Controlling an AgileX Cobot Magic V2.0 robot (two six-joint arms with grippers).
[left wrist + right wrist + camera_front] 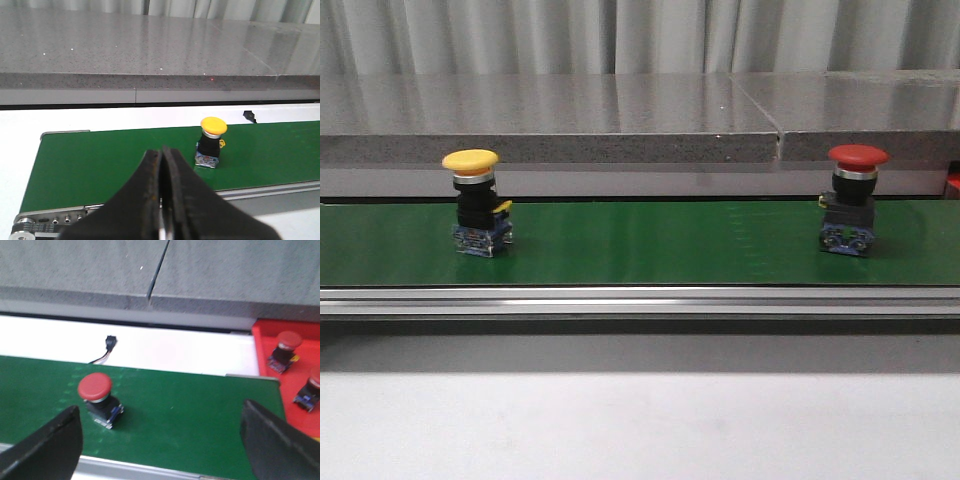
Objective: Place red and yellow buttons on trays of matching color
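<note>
A yellow button (478, 203) stands upright on the green belt (650, 245) at the left, and a red button (852, 201) stands upright on it at the right. In the left wrist view the yellow button (212, 142) is beyond my left gripper (161, 159), whose fingers are shut together with nothing between them. In the right wrist view the red button (99, 399) sits ahead of my right gripper (160, 435), which is wide open and empty. A red tray (292, 385) lies past the belt's end and holds two red buttons (283, 350). Only a bit of the yellow tray's edge is in view.
A grey stone ledge (620, 120) runs behind the belt. A silver rail (640, 300) edges the belt's near side, with white table (640, 425) in front. A small black connector with wires (108, 346) lies on the white surface behind the belt.
</note>
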